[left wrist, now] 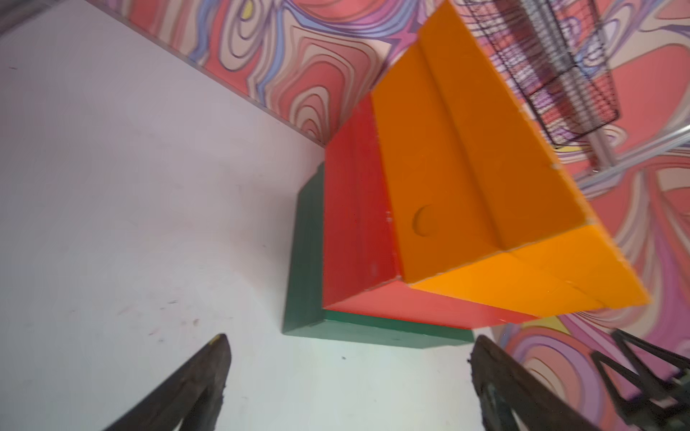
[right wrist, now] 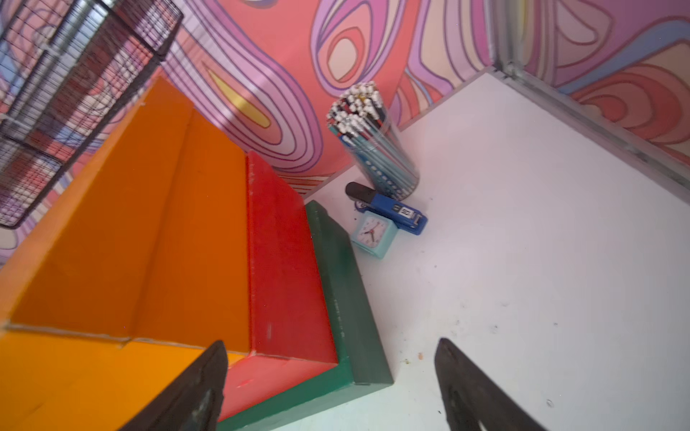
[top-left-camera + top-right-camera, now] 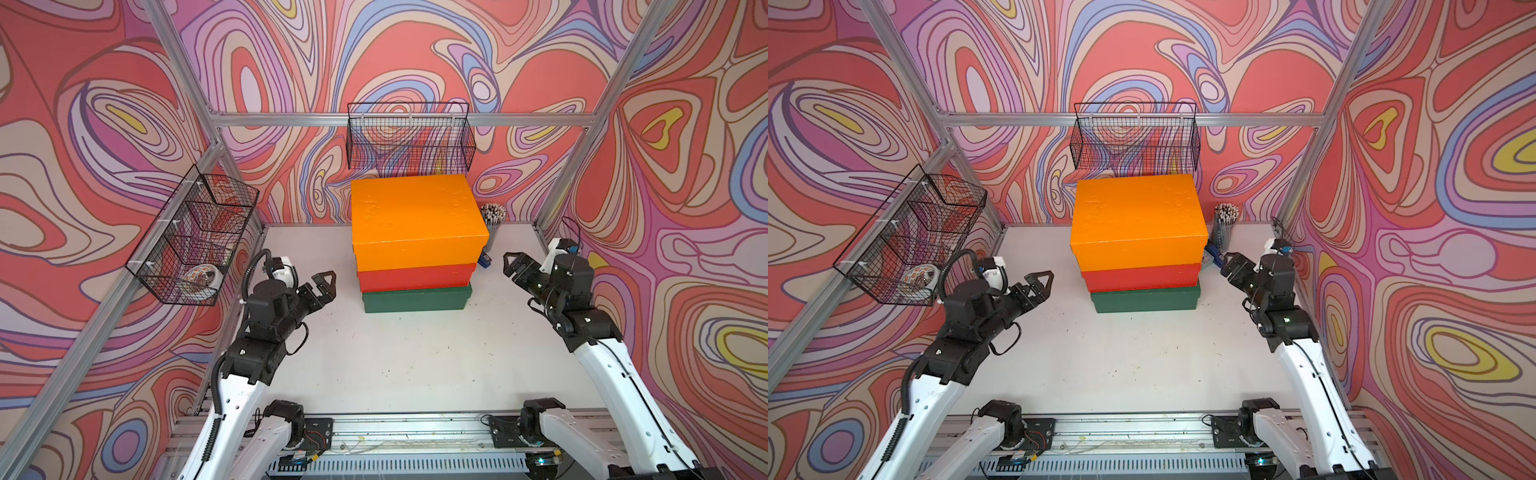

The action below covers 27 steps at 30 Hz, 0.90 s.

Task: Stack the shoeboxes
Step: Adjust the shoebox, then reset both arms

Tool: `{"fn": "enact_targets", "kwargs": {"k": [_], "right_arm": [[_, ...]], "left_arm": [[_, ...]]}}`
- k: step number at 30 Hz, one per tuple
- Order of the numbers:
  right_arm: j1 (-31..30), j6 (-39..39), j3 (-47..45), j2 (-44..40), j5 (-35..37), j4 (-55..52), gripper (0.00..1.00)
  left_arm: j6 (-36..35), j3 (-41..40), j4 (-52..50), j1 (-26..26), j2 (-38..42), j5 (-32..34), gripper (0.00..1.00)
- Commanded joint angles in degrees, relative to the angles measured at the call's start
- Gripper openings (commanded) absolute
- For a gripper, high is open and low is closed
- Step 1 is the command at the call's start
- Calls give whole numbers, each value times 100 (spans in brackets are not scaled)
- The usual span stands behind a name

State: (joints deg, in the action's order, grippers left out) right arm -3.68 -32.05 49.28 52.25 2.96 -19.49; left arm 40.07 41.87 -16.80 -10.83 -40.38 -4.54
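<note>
so, the shoeboxes are seen piled up: the orange shoebox (image 3: pixel 415 216) is set on the red shoebox (image 3: pixel 415 276), and that one is set on the green shoebox (image 3: pixel 415 301), which is laid flat on the white counter (image 3: pixel 395 365). the pile is found between the two sets of jaws, apart from both, with bare counter on each side. a green margin is seen sticking out under the red box on the side facing each set of jaws, so the boxes aren't lined up exactly.

the left jaws are spread wide with nothing between them, and they're pointed at the near corner of the pile without touching it. the right jaws are parted too and nothing is gripped. in the right wrist view one finger is drawn over the orange box, but in both top views a gap is seen between those jaws and the pile.

beyond the right jaws, by the far corner of the pile, a clear cup of pencils (image 2: pixel 377 149), a blue stapler (image 2: pixel 395 212) and a small light-blue clock (image 2: pixel 371 233) are bunched together. the clock is placed just beside the green box; whether it touches can't be told.

a wire basket (image 3: pixel 409 137) is hung on the back wall above the pile, and a second basket (image 3: pixel 195 237) is hung on the side wall out past the left jaws, with a white roll (image 3: pixel 201 278) lying in it.
</note>
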Motion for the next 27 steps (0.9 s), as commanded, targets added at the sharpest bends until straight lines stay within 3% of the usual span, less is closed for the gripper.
{"fn": "enact_targets", "kwargs": {"k": [1, 3, 5, 9, 11, 13, 14, 15, 16, 18, 19, 20, 22, 24, 25, 27], "right_arm": [[5, 921, -1291, -67, 1523, 1605, 74], [1, 1302, -2213, -161, 2114, 2964, 76], [11, 1504, -2943, -171, 2057, 4120, 93], [13, 1737, -3678, 767, 2026, 5982, 97], [13, 1820, -3838, 1732, 2194, 7007, 98], [38, 1807, -3862, 2884, 2323, 8327, 98], [60, 2231, -3864, 3047, 1929, 8742, 98], [65, 2392, -3809, 2917, 1657, 8469, 98], [81, 2375, -3676, 2979, 1811, 8273, 98], [166, 2459, -3693, 3606, 1885, 9131, 98], [269, 2448, -3663, 4142, 1771, 9673, 98], [445, 2482, -3609, 4306, 1116, 9830, 98], [562, 2468, -3033, 4206, 711, 8405, 98], [533, 2777, -2598, 4576, 237, 8202, 98], [514, 2761, -2385, 4437, 241, 7475, 98], [483, 2809, -2457, 4517, 255, 7818, 98]], "left_arm": [[-359, -1440, 1616, 19, 377, 1616, 98], [-1263, -2251, 2798, 15, 711, 1922, 96], [-2091, -2744, 3418, 17, 904, 2428, 99], [-3052, -3591, 4835, 22, 451, 2784, 100], [-3048, -4069, 6338, 26, -462, 3180, 100], [-3157, -3994, 7223, 38, -1647, 3531, 100], [-3288, -3836, 7575, 39, -2325, 3621, 100], [-3488, -3676, 7941, 39, -2848, 3593, 100], [-3864, -3516, 8522, 23, -3486, 3593, 100], [-4273, -3366, 9247, -15, -4296, 3491, 100], [-4196, -3158, 9303, 76, -4644, 3562, 100], [-4306, -2927, 8833, 88, -4645, 3367, 100], [-4183, -2350, 7075, 189, -4329, 2684, 100], [-4202, -2278, 7247, 340, -4544, 2449, 100], [-4091, -2373, 7353, 406, -4531, 2406, 100], [-3843, -2509, 7337, 601, -4486, 2062, 100]]}}
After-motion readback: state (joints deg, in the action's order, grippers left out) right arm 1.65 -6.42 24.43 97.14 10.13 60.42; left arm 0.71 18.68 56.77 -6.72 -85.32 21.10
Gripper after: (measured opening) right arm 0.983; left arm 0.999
